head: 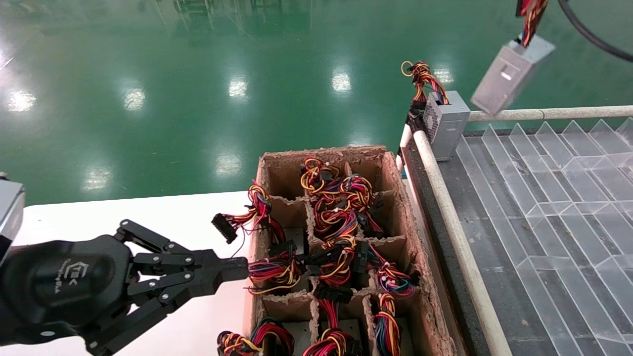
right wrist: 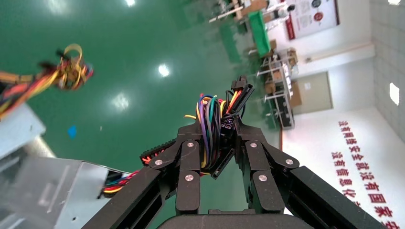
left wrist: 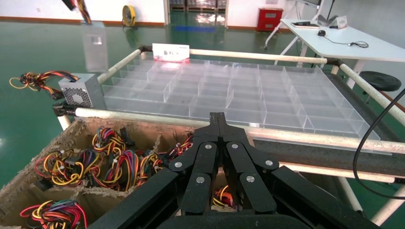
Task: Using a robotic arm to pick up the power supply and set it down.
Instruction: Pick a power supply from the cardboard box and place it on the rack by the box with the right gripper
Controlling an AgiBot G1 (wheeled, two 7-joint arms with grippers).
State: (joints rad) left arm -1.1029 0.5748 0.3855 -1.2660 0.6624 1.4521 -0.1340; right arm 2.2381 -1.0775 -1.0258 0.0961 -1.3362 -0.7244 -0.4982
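The power supply (head: 512,74), a plain grey metal box, hangs tilted in the air above the far corner of the clear tray, held up by its wire bundle (head: 530,17), which runs off the top of the head view. In the right wrist view my right gripper (right wrist: 217,128) is shut on that coloured wire bundle, and the power supply (right wrist: 47,195) dangles below it. In the left wrist view the power supply (left wrist: 94,45) shows far off. My left gripper (head: 242,269) is shut and holds nothing, low by the near-left side of the cardboard box; its closed tip (left wrist: 218,119) points toward the tray.
A cardboard box (head: 277,163) with cells holding grey power supplies with their wire bundles on top sits on the white table (head: 123,212). To its right lies a clear divided tray (head: 544,198) framed by white rails (head: 445,198). A vented grey box (head: 445,123) with wires stands at the tray's far-left corner.
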